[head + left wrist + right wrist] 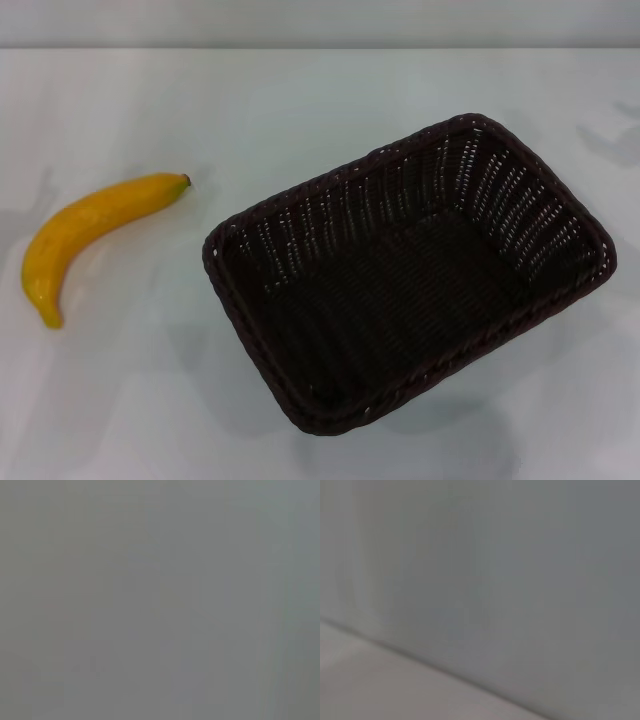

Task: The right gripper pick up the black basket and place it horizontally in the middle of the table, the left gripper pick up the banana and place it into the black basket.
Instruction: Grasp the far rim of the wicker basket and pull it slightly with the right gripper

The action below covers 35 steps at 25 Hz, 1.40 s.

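- Head view: black basket [410,275] resting askew on white table [300,90], right of centre, interior bare.
- Banana [88,235] lying well apart at left, stem tip toward basket.
- Both grippers out of frame; finger state impossible to tell.
- Wrist views: left blank grey, right grey with a dark slanting edge.

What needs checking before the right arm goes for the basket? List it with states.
1. Black basket upright, opening up: ok.
2. Basket empty: ok.
3. Basket horizontal on the table: not ok, it sits skewed, right of centre.
4. Banana apart from the basket, to its left: ok.
5. Right gripper and left gripper positions: cannot tell, neither shows in any view.
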### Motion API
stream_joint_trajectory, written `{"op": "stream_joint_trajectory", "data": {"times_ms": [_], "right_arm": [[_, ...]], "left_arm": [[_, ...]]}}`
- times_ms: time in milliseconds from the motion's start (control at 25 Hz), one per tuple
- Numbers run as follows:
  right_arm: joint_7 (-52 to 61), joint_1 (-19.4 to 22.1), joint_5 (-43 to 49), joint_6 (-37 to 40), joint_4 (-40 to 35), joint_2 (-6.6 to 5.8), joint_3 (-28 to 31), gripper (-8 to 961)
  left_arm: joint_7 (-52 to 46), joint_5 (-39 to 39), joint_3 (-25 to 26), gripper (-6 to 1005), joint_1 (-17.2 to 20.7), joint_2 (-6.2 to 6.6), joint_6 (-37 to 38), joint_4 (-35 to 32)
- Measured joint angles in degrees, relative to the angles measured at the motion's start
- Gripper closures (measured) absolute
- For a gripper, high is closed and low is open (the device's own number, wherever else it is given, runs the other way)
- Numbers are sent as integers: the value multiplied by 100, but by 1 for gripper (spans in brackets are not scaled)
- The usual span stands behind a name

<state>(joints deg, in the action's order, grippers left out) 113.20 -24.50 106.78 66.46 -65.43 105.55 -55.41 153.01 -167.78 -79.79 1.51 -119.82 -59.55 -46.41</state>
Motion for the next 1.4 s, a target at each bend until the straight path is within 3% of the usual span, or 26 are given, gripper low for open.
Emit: {"op": "stream_joint_trajectory", "data": {"times_ms": [240,480,720,880,1400], "right_arm": [[267,-354,866,1011,-530,6,259,219],[392,-629,1266,1807,-694,-69,258,219],[415,-801,1580,2289,-929,-5,210,218],[497,-840,1631,2498,-1122,86,199,218],[668,-881,2070,2771,-1406,588,-98,218]], "left_arm": [[-39,0,-29,120,-82,-8,4,56],[-43,0,-90,120,-136,-10,5,66],[-43,0,-98,120,-149,-6,5,73],[-43,0,-98,120,-151,-5,5,73],[-43,-1,-105,120,-189,-4,-8,126]]}}
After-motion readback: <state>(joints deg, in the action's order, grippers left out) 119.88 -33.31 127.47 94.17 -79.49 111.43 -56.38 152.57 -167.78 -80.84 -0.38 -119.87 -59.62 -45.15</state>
